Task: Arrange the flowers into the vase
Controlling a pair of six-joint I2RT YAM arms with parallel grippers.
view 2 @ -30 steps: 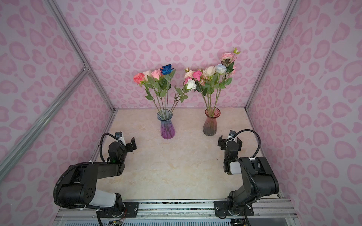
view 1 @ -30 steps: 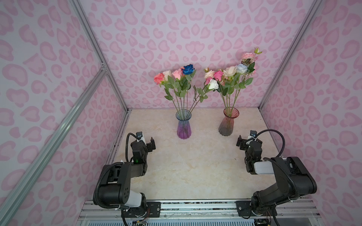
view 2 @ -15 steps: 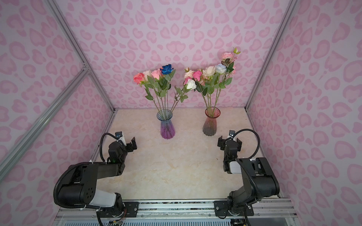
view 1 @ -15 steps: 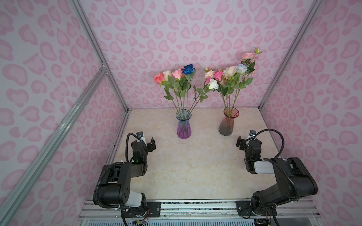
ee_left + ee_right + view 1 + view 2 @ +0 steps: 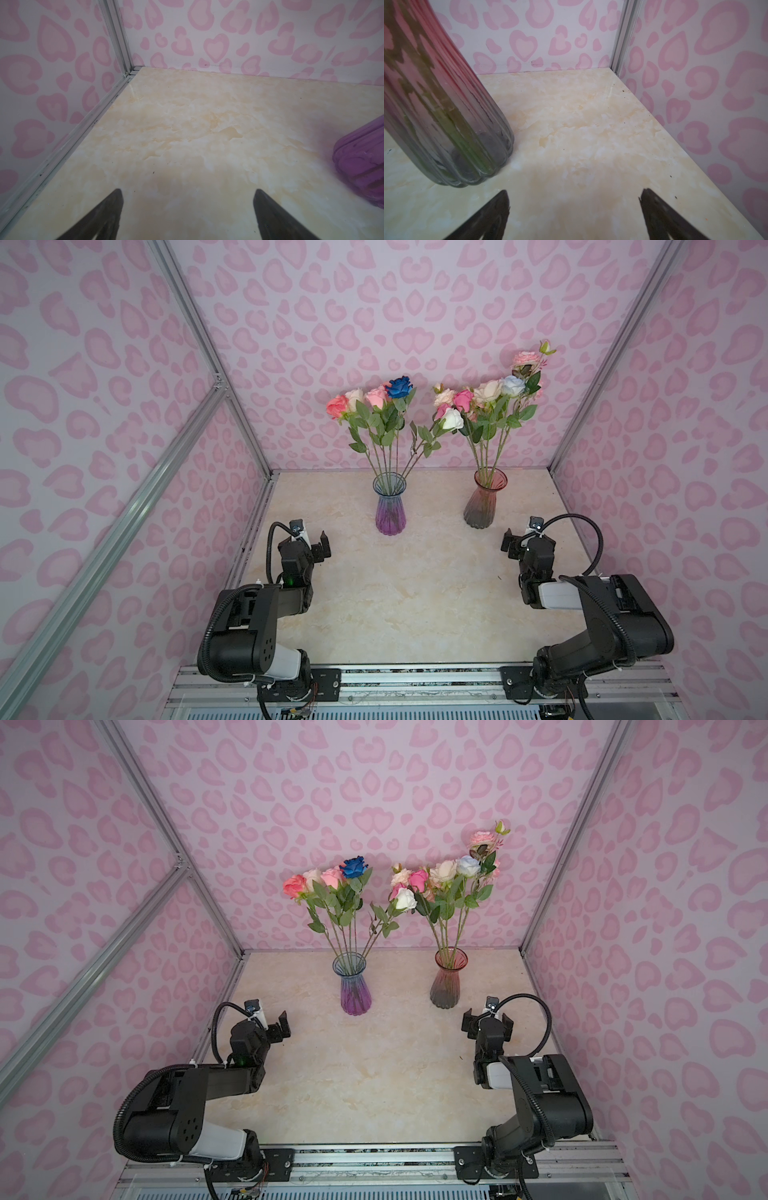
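Note:
The flowers stand in two glass vases at the back of the table in both top views. One bunch with pink, peach and dark blue roses sits in the blue-to-purple vase. The other bunch with pink, cream, white and pale blue roses sits in the red-to-grey vase. My left gripper hovers low, in front and left of the purple vase, open and empty. My right gripper is just right of the red vase, open and empty.
Pink heart-patterned walls with aluminium frame posts close in the cream marble tabletop on three sides. Both arm bases sit on a metal rail along the front edge.

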